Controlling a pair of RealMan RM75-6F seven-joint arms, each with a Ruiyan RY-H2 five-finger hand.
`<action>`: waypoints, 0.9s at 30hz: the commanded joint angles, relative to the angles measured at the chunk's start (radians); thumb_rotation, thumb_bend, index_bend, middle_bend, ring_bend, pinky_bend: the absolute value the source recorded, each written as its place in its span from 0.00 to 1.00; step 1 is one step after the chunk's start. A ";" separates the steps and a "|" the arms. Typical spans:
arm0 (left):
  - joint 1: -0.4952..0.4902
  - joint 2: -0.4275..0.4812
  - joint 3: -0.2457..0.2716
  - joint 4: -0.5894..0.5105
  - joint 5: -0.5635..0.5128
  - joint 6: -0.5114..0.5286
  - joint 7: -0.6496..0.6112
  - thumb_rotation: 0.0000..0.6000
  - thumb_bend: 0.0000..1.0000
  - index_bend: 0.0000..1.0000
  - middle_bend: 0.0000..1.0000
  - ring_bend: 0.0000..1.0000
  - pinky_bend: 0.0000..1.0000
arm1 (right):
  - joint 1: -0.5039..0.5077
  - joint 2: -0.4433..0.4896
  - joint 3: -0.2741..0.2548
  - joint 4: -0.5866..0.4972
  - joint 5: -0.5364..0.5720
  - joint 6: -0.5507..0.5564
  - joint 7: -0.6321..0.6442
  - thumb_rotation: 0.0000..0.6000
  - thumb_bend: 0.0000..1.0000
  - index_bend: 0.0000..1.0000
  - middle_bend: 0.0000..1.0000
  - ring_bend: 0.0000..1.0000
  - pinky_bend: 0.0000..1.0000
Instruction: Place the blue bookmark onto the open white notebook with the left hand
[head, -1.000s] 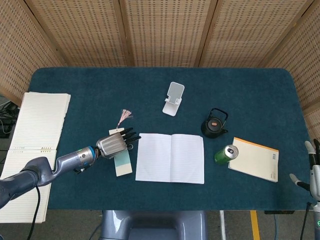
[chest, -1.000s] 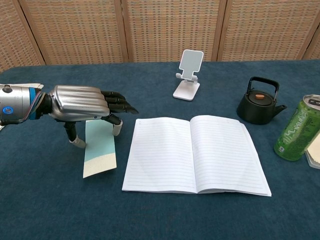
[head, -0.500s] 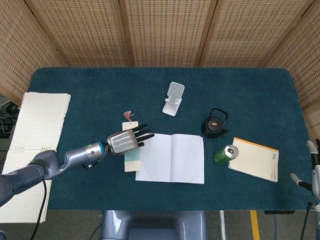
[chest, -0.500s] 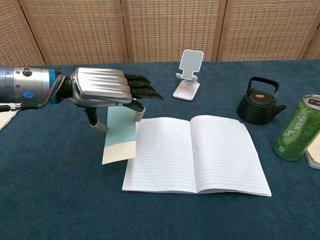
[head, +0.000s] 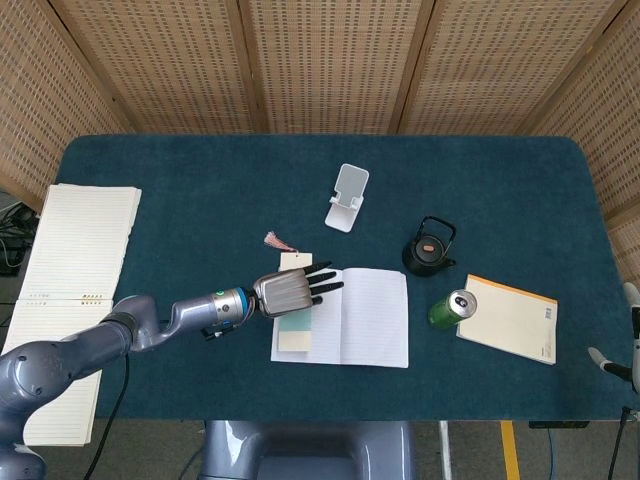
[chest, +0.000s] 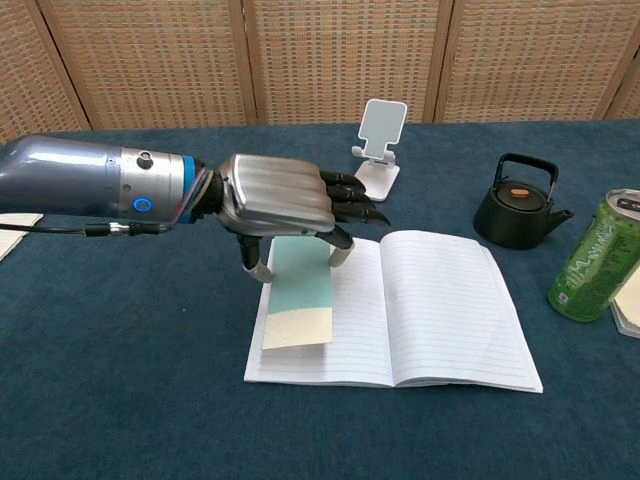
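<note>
The flat blue paper bookmark (chest: 299, 296) hangs under the left hand (chest: 276, 196), pinched by its fingers, over the near left page of the open white lined notebook (chest: 440, 310). Lower it flat, then let go gently.

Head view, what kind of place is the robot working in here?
Probably a staged desk set for robot trials: a table in dark blue cloth, woven screen panels behind it, and stationery like the open notebook and phone stand.
</note>
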 joint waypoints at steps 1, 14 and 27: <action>-0.023 -0.036 -0.001 0.031 -0.001 -0.020 -0.016 1.00 0.23 0.51 0.00 0.00 0.00 | 0.000 -0.001 0.003 0.007 0.008 -0.006 0.010 1.00 0.11 0.10 0.00 0.00 0.00; -0.077 -0.114 0.021 0.121 0.006 -0.028 -0.075 1.00 0.23 0.51 0.00 0.00 0.00 | 0.000 -0.003 0.011 0.026 0.020 -0.019 0.034 1.00 0.11 0.10 0.00 0.00 0.00; -0.095 -0.153 0.039 0.162 -0.003 -0.020 -0.103 1.00 0.23 0.51 0.00 0.00 0.00 | 0.001 -0.008 0.009 0.032 0.022 -0.027 0.030 1.00 0.11 0.10 0.00 0.00 0.00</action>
